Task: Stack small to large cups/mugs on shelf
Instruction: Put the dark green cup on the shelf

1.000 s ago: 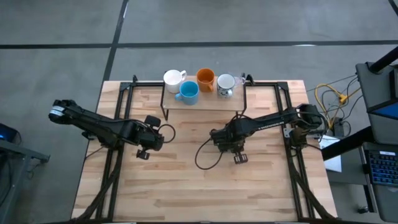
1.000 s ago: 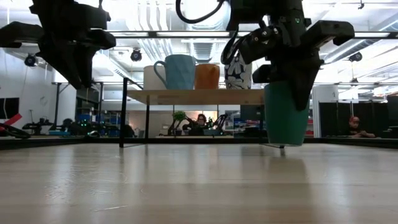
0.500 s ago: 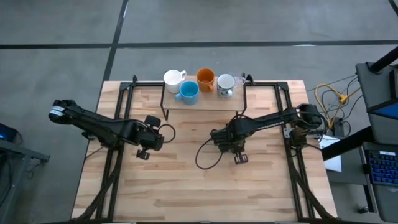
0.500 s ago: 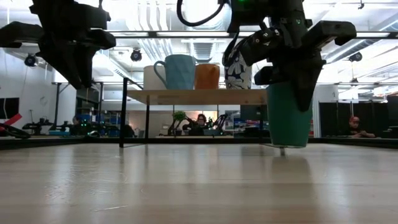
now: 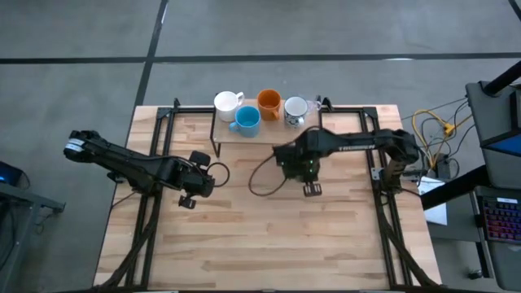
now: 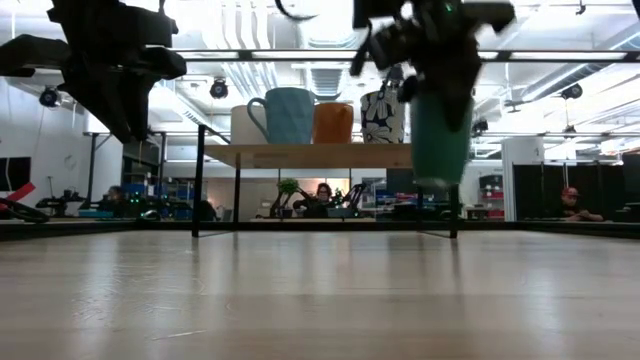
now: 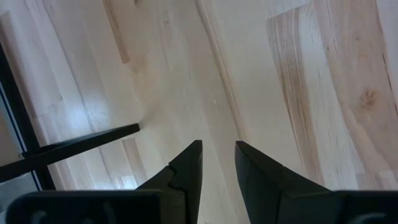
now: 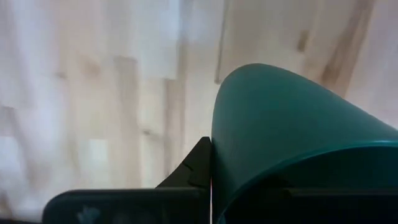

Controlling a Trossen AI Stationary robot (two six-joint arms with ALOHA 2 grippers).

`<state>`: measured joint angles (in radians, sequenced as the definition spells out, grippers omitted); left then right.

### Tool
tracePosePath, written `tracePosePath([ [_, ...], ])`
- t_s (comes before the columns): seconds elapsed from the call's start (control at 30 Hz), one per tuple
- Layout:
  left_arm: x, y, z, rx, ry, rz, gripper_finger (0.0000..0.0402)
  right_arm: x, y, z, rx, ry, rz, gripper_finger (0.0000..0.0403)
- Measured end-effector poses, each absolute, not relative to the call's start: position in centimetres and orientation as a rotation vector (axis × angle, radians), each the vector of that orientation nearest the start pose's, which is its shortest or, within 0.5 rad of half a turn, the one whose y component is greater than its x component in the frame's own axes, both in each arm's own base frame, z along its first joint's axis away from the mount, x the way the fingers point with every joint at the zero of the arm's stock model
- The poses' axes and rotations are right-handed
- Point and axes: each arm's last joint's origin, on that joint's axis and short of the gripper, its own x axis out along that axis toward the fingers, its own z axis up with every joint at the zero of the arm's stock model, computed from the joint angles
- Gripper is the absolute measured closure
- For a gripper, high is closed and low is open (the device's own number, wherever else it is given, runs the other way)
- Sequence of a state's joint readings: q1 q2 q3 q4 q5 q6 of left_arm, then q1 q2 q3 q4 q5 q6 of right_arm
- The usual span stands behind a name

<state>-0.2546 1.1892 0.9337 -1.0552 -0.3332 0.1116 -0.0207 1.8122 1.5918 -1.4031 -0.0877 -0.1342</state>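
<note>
A pale wood plank tabletop (image 5: 269,236) sits on a grey concrete floor (image 5: 81,49). At its far edge, a low wooden shelf (image 6: 320,155) on thin black legs carries a white mug (image 5: 227,102), light blue mug (image 5: 247,120), orange mug (image 5: 269,102) and patterned mug (image 5: 295,109). The right end effector (image 5: 308,163) grips a dark teal-green cup (image 6: 440,135), held in the air just in front of the shelf. The left end effector (image 7: 217,165), fingers slightly parted and empty, hangs over the tabletop's left side. Behind lies a workshop with ceiling pipes and a seated person (image 6: 323,197).
</note>
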Motion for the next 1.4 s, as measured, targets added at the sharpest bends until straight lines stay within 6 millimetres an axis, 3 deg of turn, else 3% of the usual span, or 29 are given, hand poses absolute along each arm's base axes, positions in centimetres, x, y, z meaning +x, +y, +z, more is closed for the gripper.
tracePosePath([
  [0.27,19.4,-4.1,25.3,0.477,1.262,-0.004,0.0321,33.0,-3.2,31.6,0.04,1.592,0.121,0.0394],
  [0.6,19.4,-4.1,25.3,0.477,1.263,-0.004,0.0321,33.3,-4.3,35.5,-0.057,1.419,0.138,0.0394],
  [1.07,19.4,-4.1,25.3,0.477,1.263,-0.004,0.0321,35.2,-8.0,34.2,-0.209,1.466,0.101,0.0394],
  [1.4,19.4,-4.1,25.2,0.478,1.27,-0.005,0.0321,35.5,-8.4,35.2,-0.255,1.424,0.114,0.0394],
])
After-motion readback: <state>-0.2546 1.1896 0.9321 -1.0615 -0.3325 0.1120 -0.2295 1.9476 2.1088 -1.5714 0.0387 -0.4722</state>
